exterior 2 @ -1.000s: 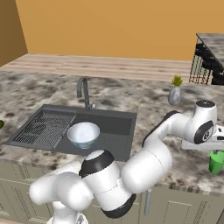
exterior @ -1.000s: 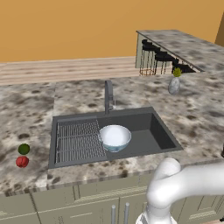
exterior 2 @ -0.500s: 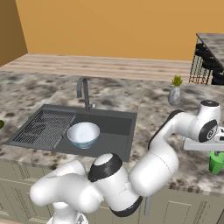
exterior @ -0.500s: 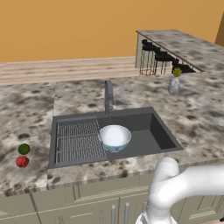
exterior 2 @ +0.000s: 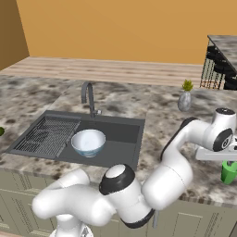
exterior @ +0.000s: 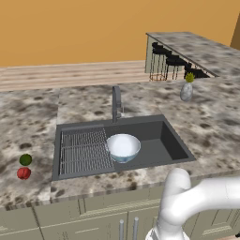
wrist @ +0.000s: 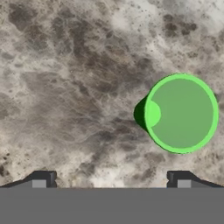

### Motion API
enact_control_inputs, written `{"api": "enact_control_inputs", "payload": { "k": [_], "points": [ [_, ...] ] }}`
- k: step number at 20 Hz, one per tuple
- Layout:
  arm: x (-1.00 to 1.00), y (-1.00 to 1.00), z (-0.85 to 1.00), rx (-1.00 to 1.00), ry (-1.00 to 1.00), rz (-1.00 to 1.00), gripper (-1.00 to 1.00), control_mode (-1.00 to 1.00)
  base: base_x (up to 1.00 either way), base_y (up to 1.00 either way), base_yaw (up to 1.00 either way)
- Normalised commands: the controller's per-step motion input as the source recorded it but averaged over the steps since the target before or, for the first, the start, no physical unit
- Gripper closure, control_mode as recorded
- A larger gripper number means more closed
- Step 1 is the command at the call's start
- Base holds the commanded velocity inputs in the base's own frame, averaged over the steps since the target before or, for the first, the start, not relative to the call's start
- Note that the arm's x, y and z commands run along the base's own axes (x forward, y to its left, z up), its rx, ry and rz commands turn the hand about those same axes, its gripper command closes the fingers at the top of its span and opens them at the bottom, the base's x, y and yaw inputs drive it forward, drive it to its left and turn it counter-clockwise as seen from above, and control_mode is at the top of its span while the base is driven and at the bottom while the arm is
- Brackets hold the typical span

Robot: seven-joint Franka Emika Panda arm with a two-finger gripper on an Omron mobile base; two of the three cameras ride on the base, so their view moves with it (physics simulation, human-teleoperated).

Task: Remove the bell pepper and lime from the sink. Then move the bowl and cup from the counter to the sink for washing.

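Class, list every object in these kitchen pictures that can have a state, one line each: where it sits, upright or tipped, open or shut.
bowl: upright in the sink, empty.
cup: upright on the counter, empty, not held.
gripper: open, above the counter beside the cup.
bell pepper: on the counter, left of the sink.
lime: on the counter, just behind the pepper.
vase: upright on the counter.

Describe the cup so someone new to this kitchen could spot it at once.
Start at the sink, then follow the counter to its right, past the grey vase, toward the front edge. The cup stands there under the arm's hand: small, upright, and the brightest green thing around, unlike the dark lime.
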Motion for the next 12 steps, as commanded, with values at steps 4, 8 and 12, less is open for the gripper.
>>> {"api": "enact_control_inputs", "payload": {
  "k": [4, 8, 12],
  "points": [
    [0.06, -0.04, -0.16, 0.01, 0.00, 0.04, -1.00, -1.00, 0.00, 0.00, 0.00],
    [0.09, -0.05, -0.13, 0.00, 0.00, 0.05, -1.00, -1.00, 0.00, 0.00, 0.00],
    [0.11, -0.07, -0.11, 0.00, 0.00, 0.05, -1.00, -1.00, 0.00, 0.00, 0.00]
  ]
}}
